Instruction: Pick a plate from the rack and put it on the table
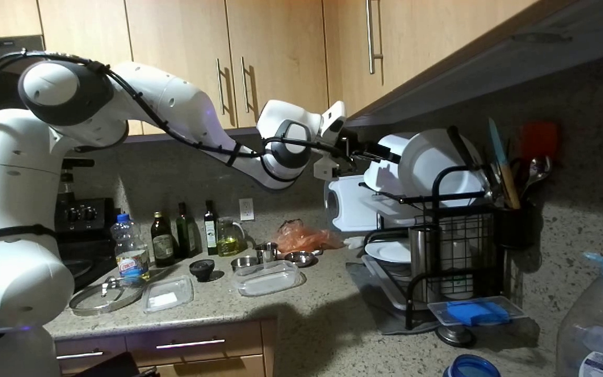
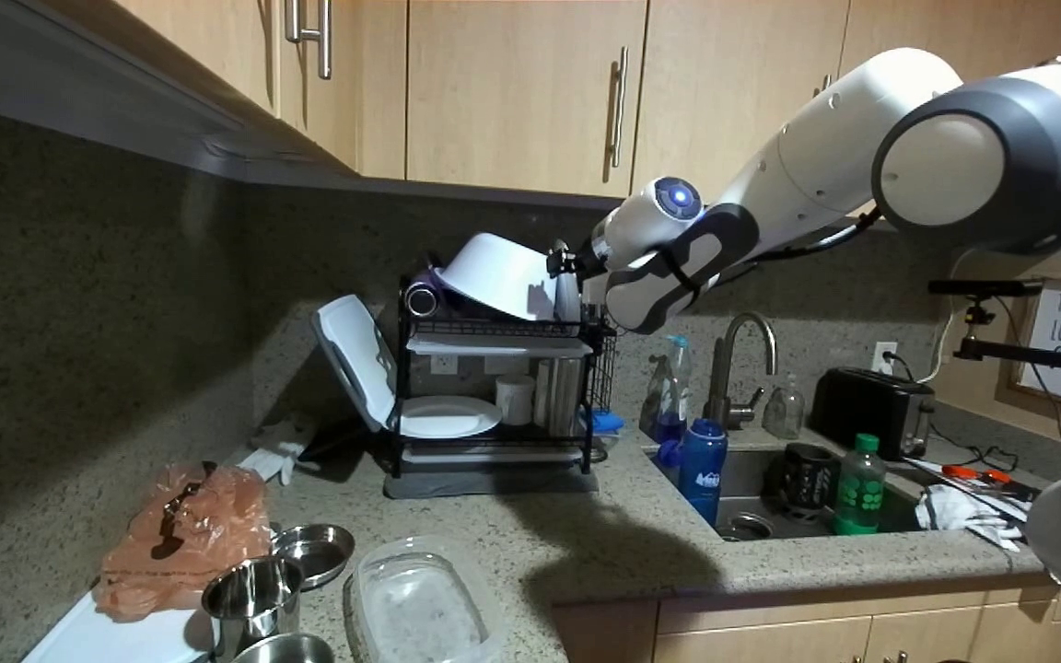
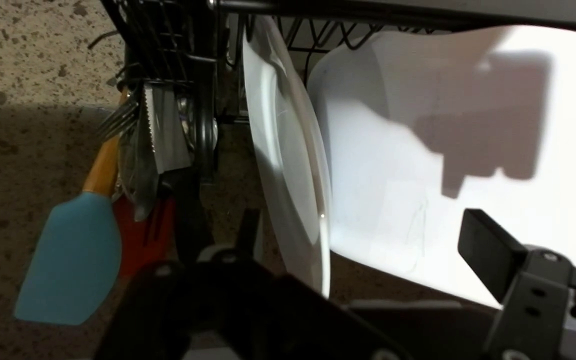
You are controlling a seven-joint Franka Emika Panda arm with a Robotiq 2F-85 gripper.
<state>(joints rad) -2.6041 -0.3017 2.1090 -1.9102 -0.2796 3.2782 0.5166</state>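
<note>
1. While the gripper (image 3: 368, 240) stands with its fingers spread wide, we see the plate (image 3: 298, 170) on edge between them; whether they touch, we cannot tell.
2. Just beside it, we see a tilted white bowl (image 3: 408, 160).
3. Under both, we find the black rack (image 1: 458, 211), bearing them on its top tier.
4. Below the rack, a grey mat (image 2: 494, 485) lies on the speckled bench (image 1: 343, 345).

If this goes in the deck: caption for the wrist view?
Open gripper: a white plate, standing on edge in the rack, shows between the fingers, beside a large white vessel.
</note>
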